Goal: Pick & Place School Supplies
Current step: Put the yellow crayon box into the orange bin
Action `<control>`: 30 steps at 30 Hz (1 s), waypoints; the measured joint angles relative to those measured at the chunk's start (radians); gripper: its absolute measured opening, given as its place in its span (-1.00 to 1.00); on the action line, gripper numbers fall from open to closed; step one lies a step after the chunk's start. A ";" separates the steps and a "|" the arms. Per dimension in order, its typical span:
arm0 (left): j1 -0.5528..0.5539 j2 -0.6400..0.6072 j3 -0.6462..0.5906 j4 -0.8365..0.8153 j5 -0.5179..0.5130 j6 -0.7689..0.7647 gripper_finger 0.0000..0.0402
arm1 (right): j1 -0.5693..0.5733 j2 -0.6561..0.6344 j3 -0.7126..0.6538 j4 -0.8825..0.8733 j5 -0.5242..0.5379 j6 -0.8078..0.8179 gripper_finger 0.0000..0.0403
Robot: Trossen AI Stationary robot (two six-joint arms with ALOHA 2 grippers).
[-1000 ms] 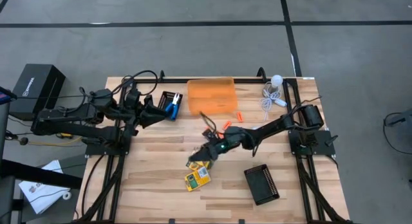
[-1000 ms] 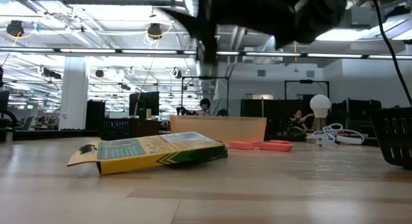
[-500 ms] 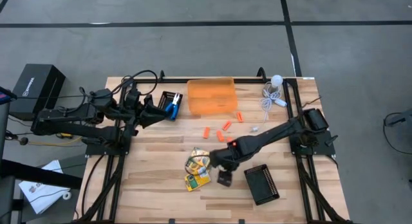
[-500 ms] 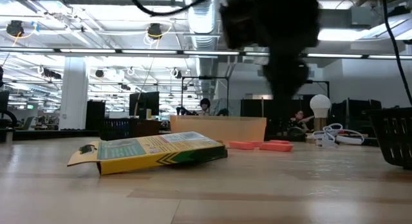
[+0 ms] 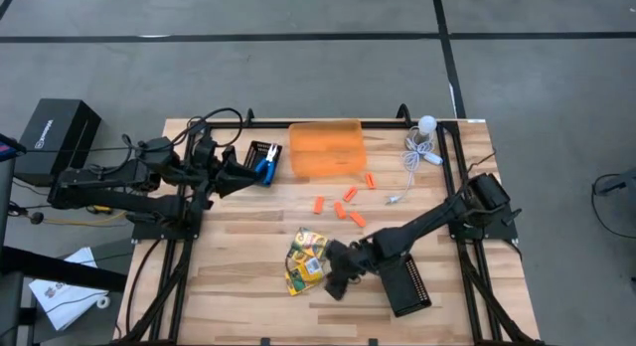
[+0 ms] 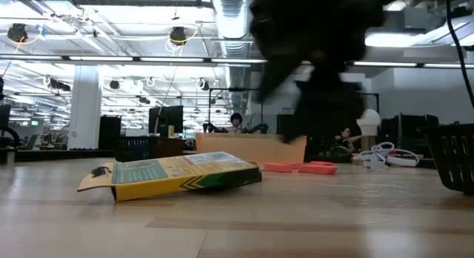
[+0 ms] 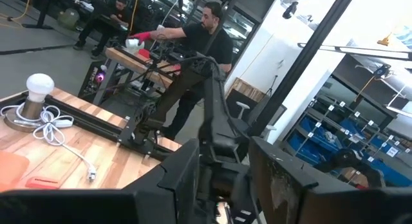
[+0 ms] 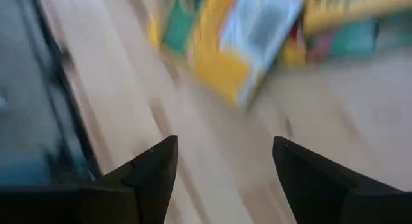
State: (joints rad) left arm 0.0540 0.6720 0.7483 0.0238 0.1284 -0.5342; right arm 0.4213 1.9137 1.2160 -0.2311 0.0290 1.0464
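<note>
The yellow-and-green crayon boxes (image 5: 306,260) lie flat in a small pile on the wood near the table's middle; the low view shows one box (image 6: 178,175) lying on its broad side. Several orange sticks (image 5: 343,209) lie scattered behind them. Blue-handled pliers (image 5: 266,167) sit in a black tray at the back left. My right gripper (image 5: 332,282) hangs open just right of the boxes, tilted downward, with bare wood between its fingers (image 8: 154,166). My left gripper (image 7: 222,179) waits open, raised at the back left beside the pliers' tray.
An orange translucent container (image 5: 326,147) stands at the far edge. A black ridged tray (image 5: 404,283) lies close to my right gripper, toward the table's right. A white cable with a bulb (image 5: 420,139) lies at the back right. People work at benches beyond the table.
My right gripper has swung from above the table's middle toward the near edge, sinking and tipping from about level to slanting steeply down. It now hangs beside the crayon boxes. The orange sticks that the arm covered are in sight again.
</note>
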 joint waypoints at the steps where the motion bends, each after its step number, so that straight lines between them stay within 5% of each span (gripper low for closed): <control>1: 0.000 0.000 0.000 0.000 0.000 -0.009 -0.34 | -0.008 0.002 -0.008 0.047 0.018 0.022 0.21; 8: 0.000 0.000 0.000 0.000 0.000 -0.031 -0.34 | -0.038 0.003 -0.077 0.098 0.042 0.086 0.21; 15: 0.000 0.000 0.000 0.001 0.000 -0.031 -0.34 | -0.019 0.004 -0.222 0.388 0.041 0.235 0.21; 30: 0.000 0.000 0.000 0.002 0.000 -0.050 -0.34 | -0.062 0.016 -0.231 0.432 0.004 0.211 0.21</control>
State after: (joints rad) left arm 0.0540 0.6716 0.7483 0.0254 0.1281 -0.5838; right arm 0.3592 1.9294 0.9849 0.2012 0.0335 1.2575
